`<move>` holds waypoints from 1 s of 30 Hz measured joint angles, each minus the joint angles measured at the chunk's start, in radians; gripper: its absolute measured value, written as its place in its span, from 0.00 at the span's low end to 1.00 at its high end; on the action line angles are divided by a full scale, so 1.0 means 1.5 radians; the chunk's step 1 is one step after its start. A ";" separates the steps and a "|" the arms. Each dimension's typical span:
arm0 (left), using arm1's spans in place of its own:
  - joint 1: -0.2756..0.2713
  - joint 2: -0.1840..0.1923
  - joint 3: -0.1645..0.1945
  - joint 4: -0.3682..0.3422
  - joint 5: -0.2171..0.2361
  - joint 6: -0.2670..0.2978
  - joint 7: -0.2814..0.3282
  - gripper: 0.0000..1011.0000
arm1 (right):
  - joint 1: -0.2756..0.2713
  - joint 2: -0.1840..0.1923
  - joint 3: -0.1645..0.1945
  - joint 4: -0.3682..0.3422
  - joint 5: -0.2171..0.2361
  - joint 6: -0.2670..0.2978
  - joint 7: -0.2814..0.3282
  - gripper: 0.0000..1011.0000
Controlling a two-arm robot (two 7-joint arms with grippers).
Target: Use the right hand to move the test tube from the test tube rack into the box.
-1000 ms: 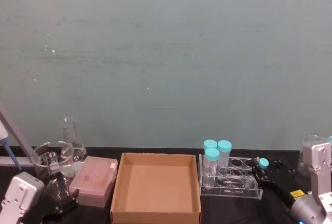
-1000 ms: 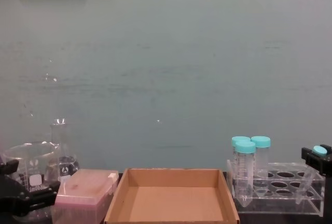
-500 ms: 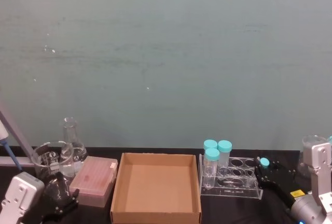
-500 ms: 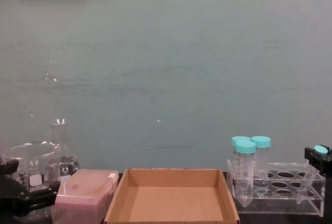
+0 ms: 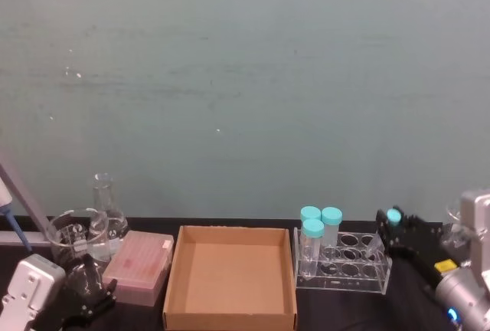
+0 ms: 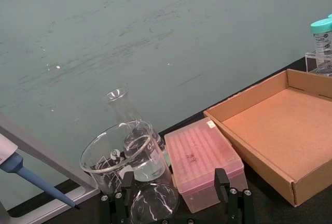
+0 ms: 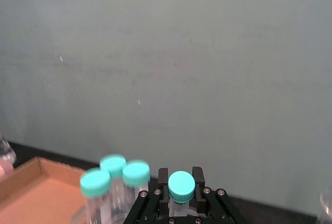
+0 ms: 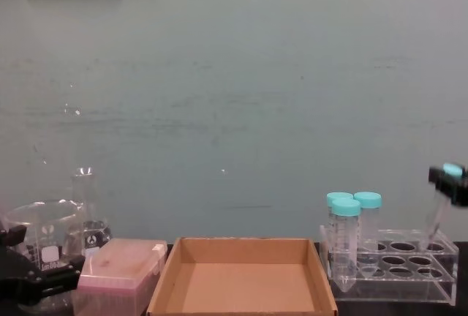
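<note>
My right gripper (image 5: 400,227) is shut on the slim test tube (image 5: 385,230) just under its small teal cap (image 7: 181,185). The tube hangs tilted over the right end of the clear test tube rack (image 5: 348,268), its tip about level with the rack's top plate. In the chest view the tube (image 8: 439,213) and right gripper (image 8: 452,181) are at the right edge, above the rack (image 8: 395,266). The brown cardboard box (image 5: 230,270) lies left of the rack, with nothing in it. My left gripper (image 6: 174,208) rests open at the near left.
Three wider teal-capped tubes (image 5: 312,233) stand in the rack's left end. A pink plastic box (image 5: 139,266), a beaker (image 5: 73,233) and a conical flask (image 5: 106,207) crowd the left side. A pipette (image 6: 13,163) lies far left. More glassware (image 5: 459,220) stands behind my right arm.
My right gripper has risen with the test tube, drawing it up out of the rack's right-end hole and slightly to the right. The left arm has not moved.
</note>
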 joint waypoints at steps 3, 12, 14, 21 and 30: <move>0.000 0.000 0.000 0.000 0.000 0.000 0.000 0.99 | -0.005 0.004 0.010 -0.030 0.003 0.003 0.008 0.27; 0.000 0.000 0.000 0.000 0.000 0.000 0.000 0.99 | 0.026 -0.003 0.020 -0.091 -0.002 -0.013 0.053 0.27; 0.000 0.000 0.000 0.000 0.000 0.000 0.000 0.99 | 0.039 -0.009 0.016 -0.091 -0.008 -0.019 0.062 0.27; 0.000 0.000 0.000 0.000 0.000 0.000 0.000 0.99 | 0.101 -0.056 -0.022 -0.071 -0.034 -0.032 0.100 0.27; 0.000 0.000 0.000 0.000 0.000 0.000 0.000 0.99 | 0.160 -0.137 -0.082 0.003 -0.055 0.013 0.133 0.27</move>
